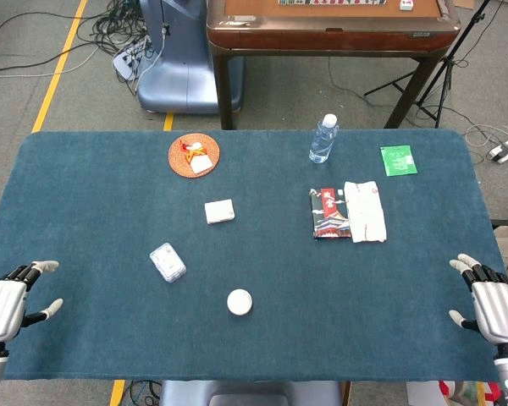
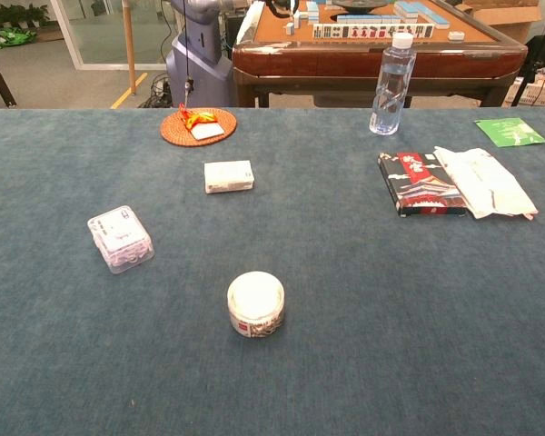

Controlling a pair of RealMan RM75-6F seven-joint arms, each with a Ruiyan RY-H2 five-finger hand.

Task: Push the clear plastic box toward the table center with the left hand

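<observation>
The clear plastic box point(image 1: 168, 262) point(image 2: 120, 238) lies flat on the blue table point(image 1: 93, 203), left of the middle. My left hand point(image 1: 8, 304) is held above the table's near left corner, fingers apart and holding nothing, well to the left of the box. At the near right edge my right hand point(image 1: 489, 304) is also spread with nothing in it. Neither hand shows in the chest view.
A round white jar point(image 1: 240, 302) point(image 2: 255, 304) stands near the front centre. A small white box point(image 1: 219, 211) point(image 2: 229, 176), a woven coaster point(image 1: 194, 155), a water bottle point(image 1: 323, 139), a dark packet point(image 1: 329, 213), white wipes point(image 1: 365, 211) and a green card point(image 1: 398, 160) lie farther back.
</observation>
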